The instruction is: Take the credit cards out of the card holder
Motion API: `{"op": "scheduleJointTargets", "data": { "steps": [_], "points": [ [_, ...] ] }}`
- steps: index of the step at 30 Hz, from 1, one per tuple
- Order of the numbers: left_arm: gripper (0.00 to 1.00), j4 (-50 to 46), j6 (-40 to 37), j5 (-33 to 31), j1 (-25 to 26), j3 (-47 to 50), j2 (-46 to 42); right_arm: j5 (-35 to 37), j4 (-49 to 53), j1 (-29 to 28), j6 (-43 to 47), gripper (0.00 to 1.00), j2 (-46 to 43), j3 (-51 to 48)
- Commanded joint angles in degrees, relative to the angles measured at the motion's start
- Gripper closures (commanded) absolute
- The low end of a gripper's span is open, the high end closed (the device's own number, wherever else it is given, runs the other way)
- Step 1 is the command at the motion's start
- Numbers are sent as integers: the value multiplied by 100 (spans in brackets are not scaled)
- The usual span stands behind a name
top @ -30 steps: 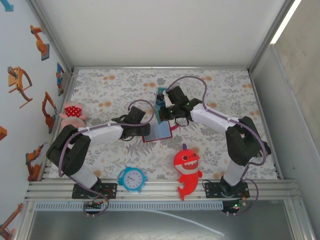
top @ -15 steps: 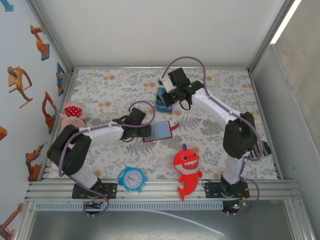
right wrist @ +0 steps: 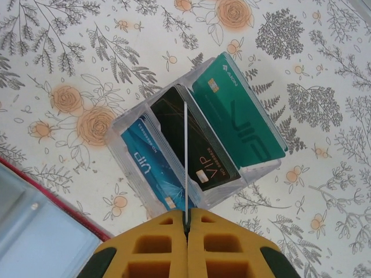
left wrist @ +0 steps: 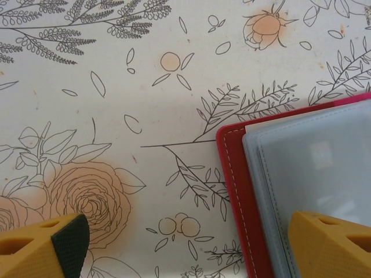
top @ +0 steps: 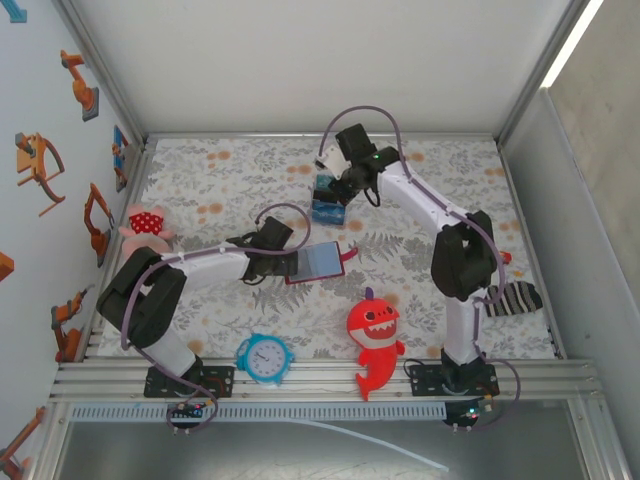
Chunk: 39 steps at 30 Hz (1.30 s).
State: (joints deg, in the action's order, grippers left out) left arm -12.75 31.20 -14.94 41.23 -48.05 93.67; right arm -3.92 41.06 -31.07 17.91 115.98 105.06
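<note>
While a pink teddy (top: 147,224) sits at the left edge of the flowered table (top: 220,170), the left gripper (left wrist: 185,249) reaches in toward the middle, its yellow fingers (left wrist: 43,246) spread wide and holding nothing. One finger is over bare cloth. The other is over the left end of the card holder (left wrist: 301,174); whether it touches cannot be told. A blue toy clock (top: 265,357) stands at the near edge.

The card holder lies open and flat at mid-table, just right of that gripper, showing a red stitched border and a pale blue-grey inside. Farther off and slightly right, a clear tray (right wrist: 117,128) holds the credit cards (right wrist: 237,119) leaning side by side. From the right wrist they run blue, dark, then teal.

The right gripper (right wrist: 186,215) hangs over this tray, its fingers pressed together on a thin card (right wrist: 185,150) seen edge-on. A red shark toy (top: 375,340) lies near, right of centre. A striped cloth item (top: 512,298) lies by the right edge.
</note>
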Motion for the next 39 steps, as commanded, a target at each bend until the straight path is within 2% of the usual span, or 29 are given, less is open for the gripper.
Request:
{"op": "scheduleJointTargets", "data": {
  "steps": [1,10,25,39],
  "points": [
    [10,-350,-96,-252,22,-99,171,41,313,48,454,100,187,308],
    [10,-444,-43,-370,20,-151,123,175,598,48,865,100,577,738],
    [10,-500,17,-60,20,-135,-516,454,1350,57,1206,100,1492,1961],
    [10,-539,70,-106,27,-38,-783,612,1361,82,1205,100,1651,2373]
  ]
}}
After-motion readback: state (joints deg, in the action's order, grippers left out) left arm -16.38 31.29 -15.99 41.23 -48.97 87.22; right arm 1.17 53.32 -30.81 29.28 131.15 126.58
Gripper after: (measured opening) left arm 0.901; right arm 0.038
